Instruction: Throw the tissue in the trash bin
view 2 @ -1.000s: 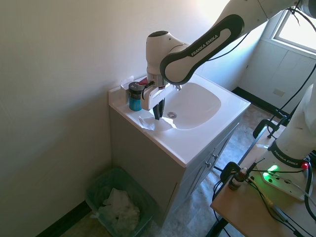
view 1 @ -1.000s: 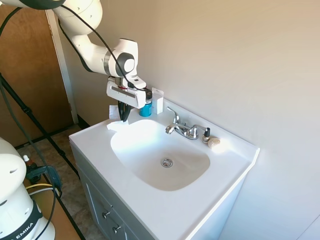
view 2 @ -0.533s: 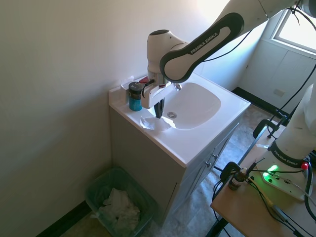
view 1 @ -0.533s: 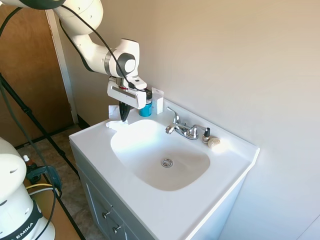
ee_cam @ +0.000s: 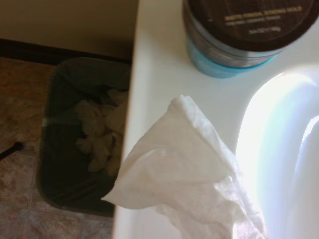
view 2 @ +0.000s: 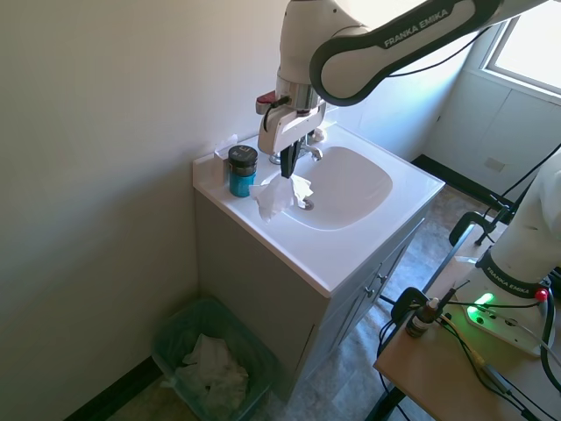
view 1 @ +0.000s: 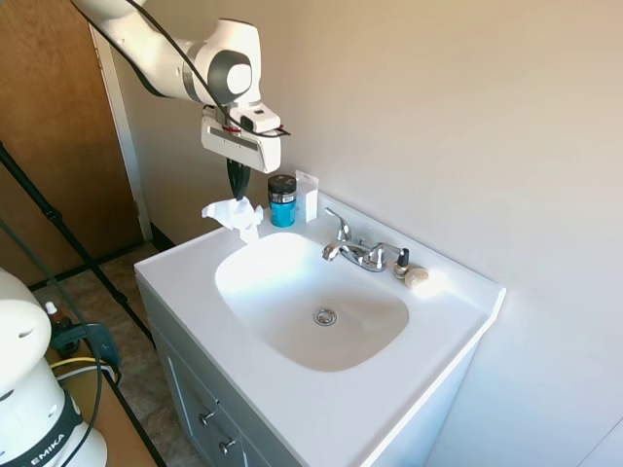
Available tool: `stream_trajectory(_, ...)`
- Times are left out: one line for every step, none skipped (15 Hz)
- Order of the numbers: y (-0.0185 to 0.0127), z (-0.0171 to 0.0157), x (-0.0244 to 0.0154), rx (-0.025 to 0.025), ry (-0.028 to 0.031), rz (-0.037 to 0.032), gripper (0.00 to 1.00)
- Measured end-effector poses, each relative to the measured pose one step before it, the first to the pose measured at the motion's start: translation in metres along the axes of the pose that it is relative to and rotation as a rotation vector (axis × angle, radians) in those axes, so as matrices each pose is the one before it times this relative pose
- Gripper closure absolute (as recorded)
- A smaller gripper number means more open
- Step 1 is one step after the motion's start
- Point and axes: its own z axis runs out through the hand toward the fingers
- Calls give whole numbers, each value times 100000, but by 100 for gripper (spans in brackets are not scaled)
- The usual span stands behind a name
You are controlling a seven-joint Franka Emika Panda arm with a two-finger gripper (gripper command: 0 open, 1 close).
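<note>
Below the gripper [view 2: 287, 168] the sink counter [view 2: 351, 254] now lies clear of the tissue [view 2: 279, 195]: half a second ago the white wad was still down at the counter's corner, and the arm has since risen, carrying it up. The tissue now hangs in the air from the fingers, which are pinched shut on its top, with its ragged ends drooping just above the basin's near edge. That lift suggests the pickup has worked, so what remains is to carry the wad out past the counter's side and let it drop.

The bin [view 2: 210, 360] sits on the floor well below the gripper and off to the side of the cabinet. Only the second exterior view and the wrist view show it; the first exterior view cuts it out entirely. In the wrist view the bin [ee_cam: 75, 134] appears past the counter's edge, dark, lined and already holding crumpled white paper, with the tissue [ee_cam: 184, 174] hanging in front.

Just beyond the gripper stands a blue jar [view 1: 282, 201] with a dark lid. Further off, the first exterior view alone shows the whole tap [view 1: 358, 251] with a beige lump [view 1: 417, 277] beside it; in the second exterior view the arm hides most of the tap.
</note>
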Motion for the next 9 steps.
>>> stream_trajectory(-786,-734,-1749,-11,1133,-996,100)
stream_trajectory(-978,-610,-1689,-80,1630,-913,100)
stream_trajectory(-1071,-630,-1615,23,1778,-607,100)
stream_trajectory(-1250,-493,-1452,428,2029,-681,100)
stream_trajectory(-1206,-254,-1046,127,1896,-465,100)
stream_trajectory(-1293,-53,-726,-196,1572,-235,100)
stream_trajectory(-1502,359,-721,-415,1185,-468,100)
stream_trajectory(-1545,668,-719,-658,1067,-811,100)
stream_trajectory(-1570,914,-684,-1130,493,-1008,100)
